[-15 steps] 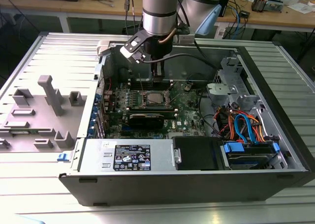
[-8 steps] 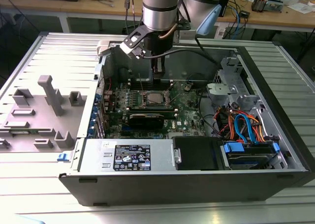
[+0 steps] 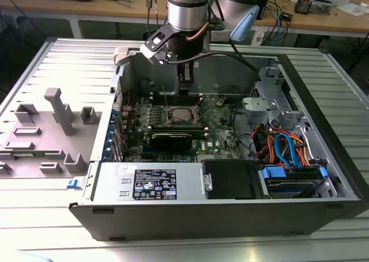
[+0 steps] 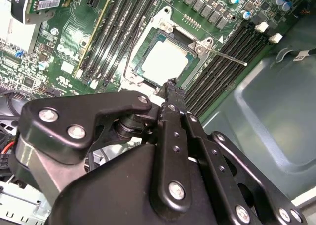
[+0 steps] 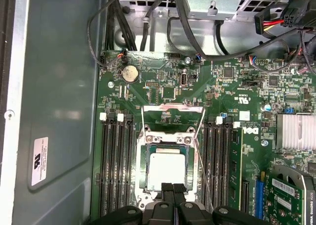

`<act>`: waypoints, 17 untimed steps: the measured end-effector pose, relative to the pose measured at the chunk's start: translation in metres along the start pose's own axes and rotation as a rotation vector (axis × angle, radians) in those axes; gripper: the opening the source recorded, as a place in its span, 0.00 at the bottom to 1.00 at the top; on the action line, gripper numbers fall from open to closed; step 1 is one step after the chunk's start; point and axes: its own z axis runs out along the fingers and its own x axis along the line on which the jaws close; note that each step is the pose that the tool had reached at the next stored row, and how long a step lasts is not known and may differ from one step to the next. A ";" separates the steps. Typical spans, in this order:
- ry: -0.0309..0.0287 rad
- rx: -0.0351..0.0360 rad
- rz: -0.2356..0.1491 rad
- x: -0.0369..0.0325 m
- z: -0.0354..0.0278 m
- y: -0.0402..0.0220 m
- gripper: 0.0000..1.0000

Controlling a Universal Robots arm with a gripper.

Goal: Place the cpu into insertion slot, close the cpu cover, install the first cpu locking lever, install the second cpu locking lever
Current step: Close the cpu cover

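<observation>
Broadly, the open computer case (image 3: 173, 216) lies on its side with the green motherboard (image 5: 168, 86) facing up, and the arm reaches straight down into it. The gripper (image 5: 173, 186) hangs low over the board. In the first wrist view its two fingers sit pressed side by side, with no real gap between them and nothing held.

The cpu cover (image 5: 165, 140) stands open at one end of the socket; the silver frame around the chip is the socket's base. Through its window shows the cpu (image 5: 167, 168), pale and square, seated level in the insertion slot (image 5: 144, 160), so placing the chip looks done, but the cover is still to be lowered.

The fingertips stand at one edge of the socket, just beside the chip's near side, and the chip lies to one side of them, not along the line the fingers point. One locking lever (image 4: 227, 57) is a thin bright rod running from the socket's corner out over the black memory slots (image 4: 232, 42). In the first wrist view it runs along the socket's side, slanting slightly away, so it appears unlatched. A second thin wire (image 4: 129, 52) runs along the opposite side; it is probably the other lever, though too slight to say whether it is hooked down.
</observation>
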 end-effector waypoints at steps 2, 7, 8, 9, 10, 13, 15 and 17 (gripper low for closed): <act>0.0000 0.0000 0.000 0.0000 0.0000 0.0000 0.11; 0.0000 0.0000 0.000 0.0000 -0.0003 0.0000 0.11; 0.0000 0.0000 0.000 0.0000 -0.0003 0.0000 0.11; 0.0000 0.0000 0.000 0.0000 -0.0004 0.0000 0.11; -0.0001 0.0000 0.000 0.0000 -0.0004 0.0000 0.11; -0.0011 0.0002 0.000 0.0001 -0.0011 0.0001 0.11; -0.0007 -0.0001 0.000 0.0000 -0.0015 0.0001 0.11; -0.0012 0.0002 0.000 -0.0001 -0.0017 0.0012 0.11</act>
